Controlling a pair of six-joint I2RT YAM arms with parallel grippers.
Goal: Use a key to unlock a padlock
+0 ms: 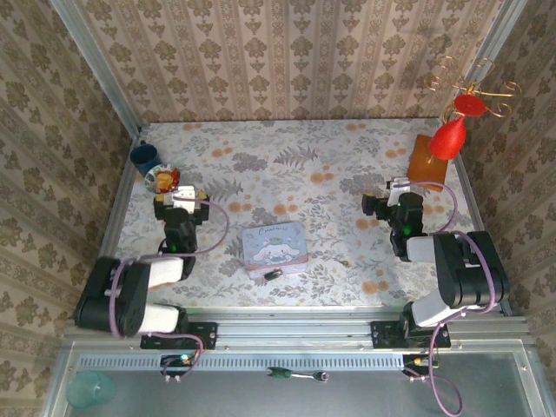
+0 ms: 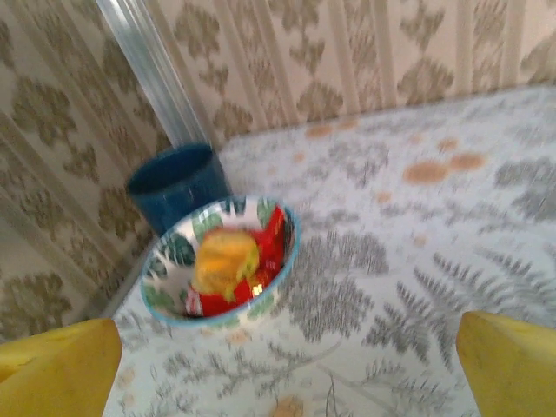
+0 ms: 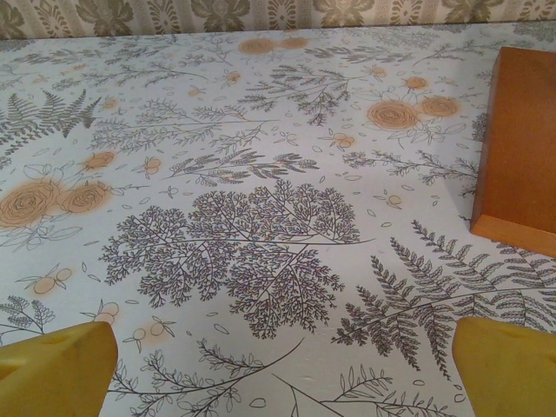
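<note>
Where the bench (image 1: pixel 287 174) nears its front rail, the padlock (image 1: pixel 272 274) lies small and dark. It is at six o'clock from the tin (image 1: pixel 276 246), right against the tin's near edge, though whether the two touch cannot be told. It lies well apart from both hands.

The left hand (image 1: pixel 181 198) hangs at about ten o'clock from the tin. It is released, its yellow fingers (image 2: pixel 56 369) wide apart with nothing between them. The right hand (image 1: pixel 395 195) sits at about two o'clock from the tin. It is likewise released, fingers (image 3: pixel 52 369) spread over bare bench.

Just beyond the left hand, at eleven o'clock, stands a patterned bowl (image 1: pixel 162 180) holding something yellow and red. A blue cup (image 1: pixel 144 158) stands close behind the bowl, in the far left corner. At one o'clock from the right hand, a wooden block (image 1: pixel 428 162) rests near the bench's right edge. A red ornament (image 1: pixel 450 137) hangs from curled wire above the block.
</note>
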